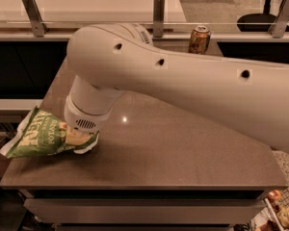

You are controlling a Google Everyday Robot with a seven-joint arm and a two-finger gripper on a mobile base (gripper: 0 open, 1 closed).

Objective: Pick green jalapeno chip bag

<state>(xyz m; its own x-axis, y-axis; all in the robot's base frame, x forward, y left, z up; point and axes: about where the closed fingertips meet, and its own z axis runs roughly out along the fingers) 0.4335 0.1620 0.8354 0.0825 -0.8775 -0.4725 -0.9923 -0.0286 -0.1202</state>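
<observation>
The green jalapeno chip bag (38,137) is light green with white lettering and sits at the table's left front corner. Its left end sticks out past the table edge. It is tilted and raised a little, with a shadow under it. My gripper (83,141) comes down at a slant from the thick white arm (183,81) and is shut on the bag's crumpled right end. The round wrist (86,114) hides most of the grip.
A brown drink can (199,39) stands at the table's far edge. The brown table (173,148) ends just left of the bag and along the front. A railing with metal posts (158,8) runs behind. Some packaged items (274,213) lie low at the right.
</observation>
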